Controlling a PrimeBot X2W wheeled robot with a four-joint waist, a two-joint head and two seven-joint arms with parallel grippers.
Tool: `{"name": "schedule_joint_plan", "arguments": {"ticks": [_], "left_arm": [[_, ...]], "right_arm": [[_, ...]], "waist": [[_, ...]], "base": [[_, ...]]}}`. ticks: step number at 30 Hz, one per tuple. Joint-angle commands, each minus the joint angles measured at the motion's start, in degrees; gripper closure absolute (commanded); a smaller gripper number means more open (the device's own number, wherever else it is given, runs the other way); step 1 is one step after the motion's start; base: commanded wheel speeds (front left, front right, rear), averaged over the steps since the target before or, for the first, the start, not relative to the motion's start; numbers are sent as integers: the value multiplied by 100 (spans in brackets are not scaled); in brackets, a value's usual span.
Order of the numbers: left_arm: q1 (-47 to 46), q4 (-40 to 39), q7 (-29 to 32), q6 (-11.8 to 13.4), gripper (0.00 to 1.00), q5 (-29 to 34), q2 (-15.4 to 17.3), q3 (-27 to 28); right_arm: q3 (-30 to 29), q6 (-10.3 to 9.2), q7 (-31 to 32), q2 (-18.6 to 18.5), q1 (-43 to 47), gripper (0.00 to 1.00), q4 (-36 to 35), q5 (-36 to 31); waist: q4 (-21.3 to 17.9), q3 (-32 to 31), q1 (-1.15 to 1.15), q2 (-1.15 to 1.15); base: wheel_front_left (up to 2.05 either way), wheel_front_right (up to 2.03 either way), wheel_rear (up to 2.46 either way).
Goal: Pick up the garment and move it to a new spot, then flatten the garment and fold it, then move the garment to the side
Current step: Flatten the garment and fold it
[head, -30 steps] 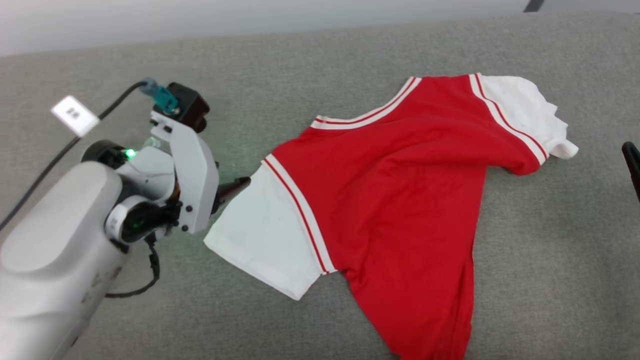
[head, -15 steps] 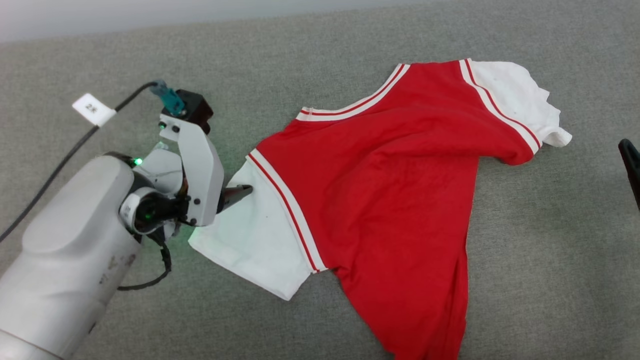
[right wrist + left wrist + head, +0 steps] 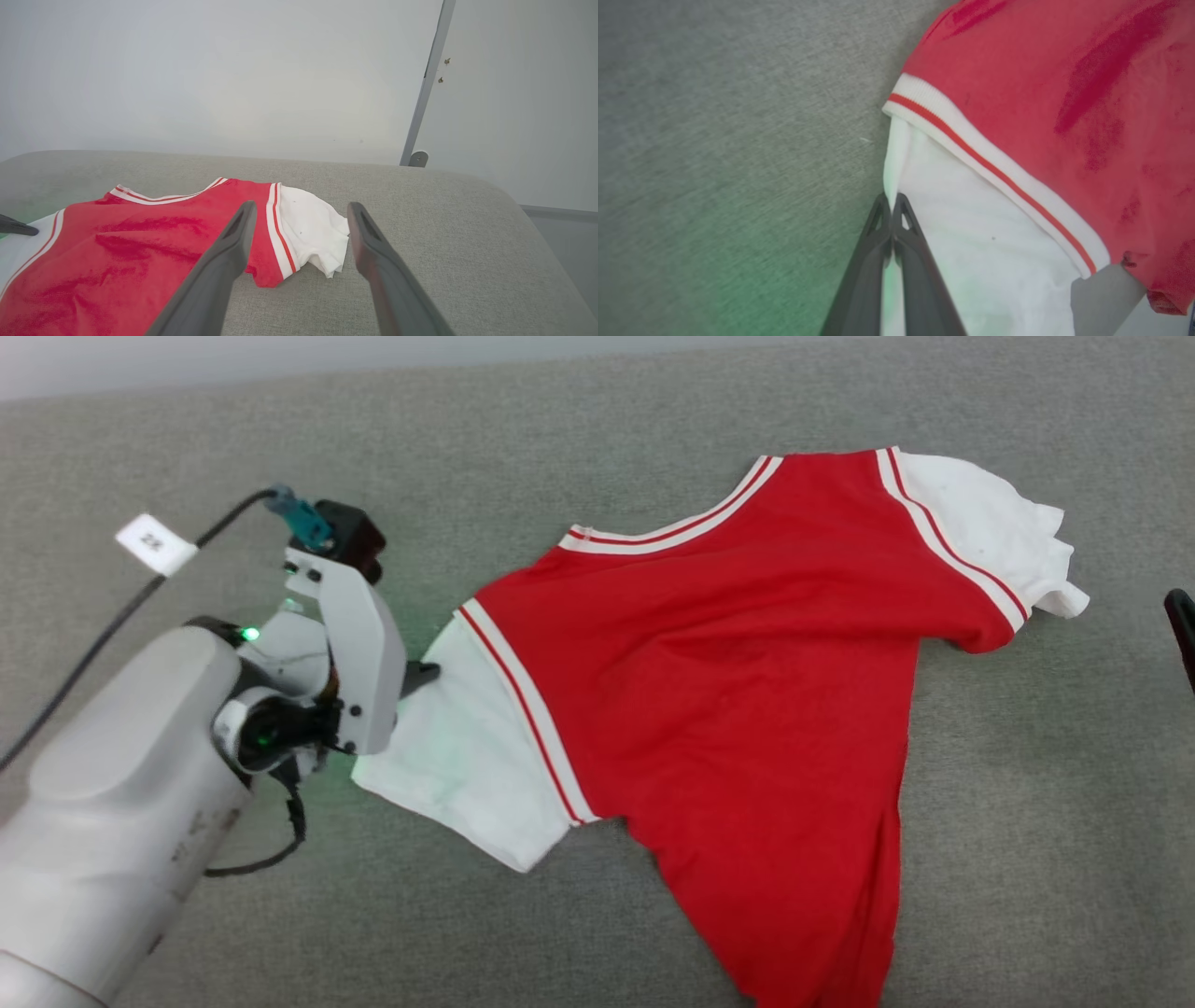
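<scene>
The garment [image 3: 747, 663] lies spread on the grey cloth surface, plain red side up, so its print is hidden. It has two white sleeves and striped trim at the collar. My left gripper [image 3: 422, 675] is at the near white sleeve [image 3: 457, 747]. In the left wrist view the left gripper [image 3: 892, 203] is shut, pinching the sleeve's folded edge. My right gripper [image 3: 1181, 621] shows as a dark tip at the right border, clear of the garment. In the right wrist view the right gripper [image 3: 302, 212] is open and holds nothing, off to the right of the other sleeve [image 3: 313, 233].
The grey padded table [image 3: 1027, 803] stretches around the garment, with its far edge along the top. A black cable with a white tag [image 3: 154, 543] trails from my left wrist. Beyond the table stand a pale wall and a metal post [image 3: 425, 93].
My left gripper has moved to the near sleeve's upper edge and now pinches it. The head camera has shifted a little. The right gripper's tip stays at the right border.
</scene>
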Motion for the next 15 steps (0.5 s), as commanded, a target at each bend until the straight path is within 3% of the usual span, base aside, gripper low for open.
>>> {"name": "schedule_joint_plan", "arguments": {"ticks": [1,4,9,15], "left_arm": [[-57,94,-76,12,100,46,100,-37],[-76,102,-130,12,100,35,151,-86],[-164,13,-202,12,100,-18,204,-224],[-448,-125,-268,12,100,60,32,-402]], "right_arm": [[13,-5,74,23,63,0,-50,-22],[101,-5,176,-22,-1,0,-69,19],[746,-6,772,-421,-536,0,-14,72],[1796,-6,1569,-1050,-2089,0,625,-143]], "waist": [[73,-6,0,0],[109,1,0,0],[202,144,0,0],[416,570,0,0]], "base": [[0,0,0],[0,0,0],[0,0,0],[0,0,0]]}}
